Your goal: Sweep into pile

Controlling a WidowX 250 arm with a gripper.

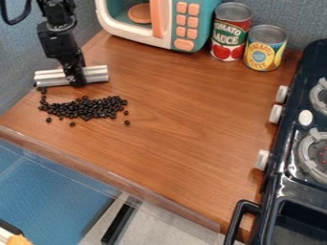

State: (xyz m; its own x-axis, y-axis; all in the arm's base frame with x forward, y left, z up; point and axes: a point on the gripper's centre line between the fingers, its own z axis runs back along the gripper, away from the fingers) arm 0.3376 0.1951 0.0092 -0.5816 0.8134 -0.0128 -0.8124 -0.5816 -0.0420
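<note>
At the upper left of the camera view the black gripper (76, 79) hangs down over the wooden counter, shut on a silver metal bar (96, 74) that lies crosswise in it, low over the surface. Just below the bar, toward the counter's front edge, dark beans (86, 108) form an elongated heap running left to right. Several loose beans lie around it, some near the bar's left end and some below the heap, such as a bean (127, 122) at its lower right.
A toy microwave (172, 24) stands at the back, with a tomato sauce can (230, 32) and a yellow can (264, 48) to its right. The dark toy stove (281, 186) borders the counter on the right. A clear strip (115, 179) runs along the front edge.
</note>
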